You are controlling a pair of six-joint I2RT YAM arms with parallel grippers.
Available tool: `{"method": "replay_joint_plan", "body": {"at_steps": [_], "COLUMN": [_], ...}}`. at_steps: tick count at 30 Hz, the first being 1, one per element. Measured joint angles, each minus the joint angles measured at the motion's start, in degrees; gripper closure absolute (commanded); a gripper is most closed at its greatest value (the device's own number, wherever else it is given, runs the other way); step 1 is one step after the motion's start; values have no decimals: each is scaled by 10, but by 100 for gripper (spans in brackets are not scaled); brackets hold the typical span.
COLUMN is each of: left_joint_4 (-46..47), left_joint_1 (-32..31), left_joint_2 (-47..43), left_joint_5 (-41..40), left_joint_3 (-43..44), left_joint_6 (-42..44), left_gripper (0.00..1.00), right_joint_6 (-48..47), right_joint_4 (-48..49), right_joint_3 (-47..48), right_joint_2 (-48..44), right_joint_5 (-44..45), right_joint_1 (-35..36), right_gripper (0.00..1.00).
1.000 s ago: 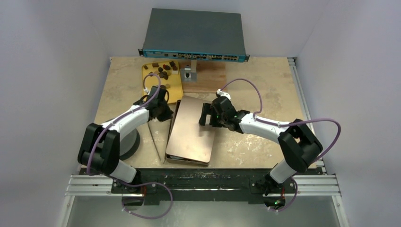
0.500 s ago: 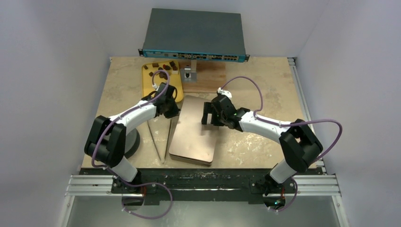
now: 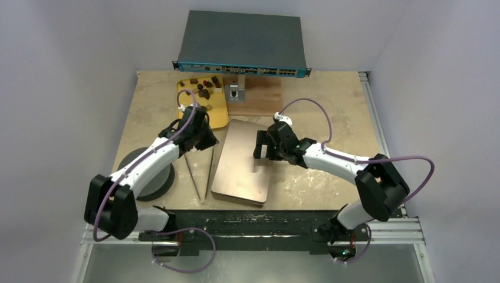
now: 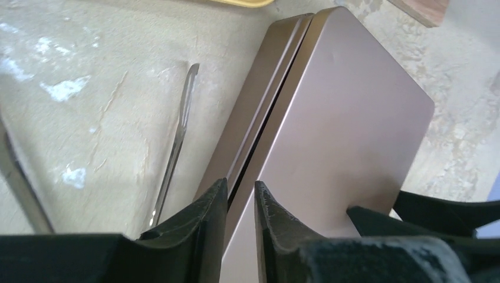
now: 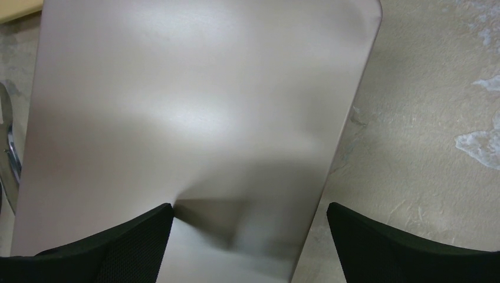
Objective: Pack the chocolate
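The chocolate (image 3: 203, 90), several small dark pieces, lies on a yellow tray (image 3: 217, 116) at the back left. The brown box (image 4: 257, 103) stands mid-table with its flat brown lid (image 3: 242, 162) on top; a thin dark slit shows between them in the left wrist view. My left gripper (image 3: 203, 138) (image 4: 240, 186) hangs by the lid's (image 4: 348, 118) left edge, its jaws nearly together and holding nothing. My right gripper (image 3: 262, 147) (image 5: 250, 206) is open wide over the lid's (image 5: 194, 100) right edge, one finger over the lid, the other over the table.
Metal tongs (image 3: 199, 171) lie on the table left of the box. A grey round disc (image 3: 141, 177) sits at the near left. A wooden board (image 3: 259, 94) with a small grey part (image 3: 234, 91) and a network switch (image 3: 242, 44) stand at the back.
The lid has gone from skewed and raised at its left side to lying flat on the box. My left gripper has risen a little. My right gripper has barely moved.
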Motion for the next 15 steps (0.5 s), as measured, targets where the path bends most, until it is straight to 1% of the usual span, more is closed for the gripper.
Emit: {"method": "replay_joint_plan", "body": {"at_steps": [2, 5, 8, 13, 15], "left_joint_4": [-11, -26, -43, -61, -65], "left_joint_1": [3, 3, 3, 3, 3], "left_joint_2": [-39, -99, -158, -235, -252], "left_joint_5": [0, 1, 9, 40, 57], "left_joint_3": [-14, -42, -73, -131, -150], "left_joint_6": [2, 4, 5, -1, -6], "left_gripper": [63, 52, 44, 36, 36], "right_joint_6": [0, 0, 0, 10, 13], "right_joint_4": [-1, -2, -2, -12, -16], "right_joint_3": [-8, -14, -17, -17, -16], "right_joint_2": [-8, -14, -16, -31, -40], "right_joint_5": [-5, -10, -18, -17, -15], "right_joint_1": [0, 0, 1, 1, -1], "right_gripper": [1, 1, 1, 1, 1]}}
